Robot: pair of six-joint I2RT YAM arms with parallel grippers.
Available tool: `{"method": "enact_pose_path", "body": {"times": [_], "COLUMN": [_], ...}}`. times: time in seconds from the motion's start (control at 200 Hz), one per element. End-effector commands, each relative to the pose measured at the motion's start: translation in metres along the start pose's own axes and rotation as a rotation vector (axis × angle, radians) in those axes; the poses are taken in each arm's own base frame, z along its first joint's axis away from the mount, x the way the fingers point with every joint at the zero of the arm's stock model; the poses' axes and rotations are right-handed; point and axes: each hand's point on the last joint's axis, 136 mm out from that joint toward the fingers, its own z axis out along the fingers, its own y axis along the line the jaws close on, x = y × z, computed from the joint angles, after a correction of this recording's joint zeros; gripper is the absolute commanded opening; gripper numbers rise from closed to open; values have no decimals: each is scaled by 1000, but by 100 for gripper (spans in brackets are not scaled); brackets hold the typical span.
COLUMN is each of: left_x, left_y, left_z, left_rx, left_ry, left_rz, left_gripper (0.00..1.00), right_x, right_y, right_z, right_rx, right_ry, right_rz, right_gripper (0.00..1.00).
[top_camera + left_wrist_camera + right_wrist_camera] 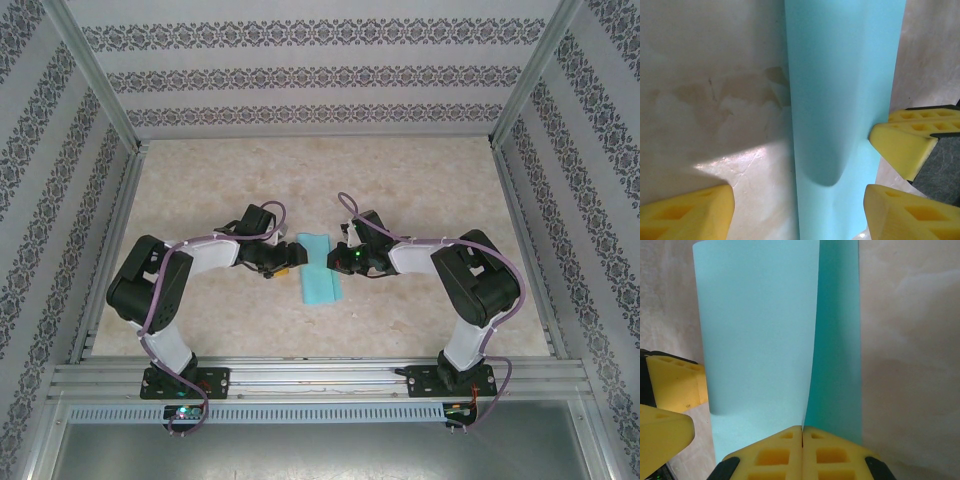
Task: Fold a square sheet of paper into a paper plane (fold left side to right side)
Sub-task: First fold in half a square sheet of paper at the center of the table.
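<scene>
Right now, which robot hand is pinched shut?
The right hand: its yellow fingers press together on the edge of the turquoise paper. The left hand has its fingers wide apart over the paper.

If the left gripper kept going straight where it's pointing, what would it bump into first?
Most likely the turquoise paper: it lies right between the left gripper's open fingers, with the table just beneath it. How far off it is, I can't tell from the wrist view.
</scene>
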Motion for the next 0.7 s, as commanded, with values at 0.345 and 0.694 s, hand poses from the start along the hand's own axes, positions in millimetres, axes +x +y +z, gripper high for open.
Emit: {"method": "enact_pose_path", "body": {"times": [0.345, 0.694], "left_x": [11, 11], "left_y": [-15, -31], "left_z": [35, 38], "left_rx": [23, 54], "left_ry": [66, 65], "left_rz": [27, 38], "left_gripper": [65, 59], "right_x": [3, 3], "right_y": [-1, -2], "right_z": [6, 6], "right_rx": [20, 29], "right_ry": [18, 20], "right_rz": [-24, -24], "right_gripper": [2, 2]}}
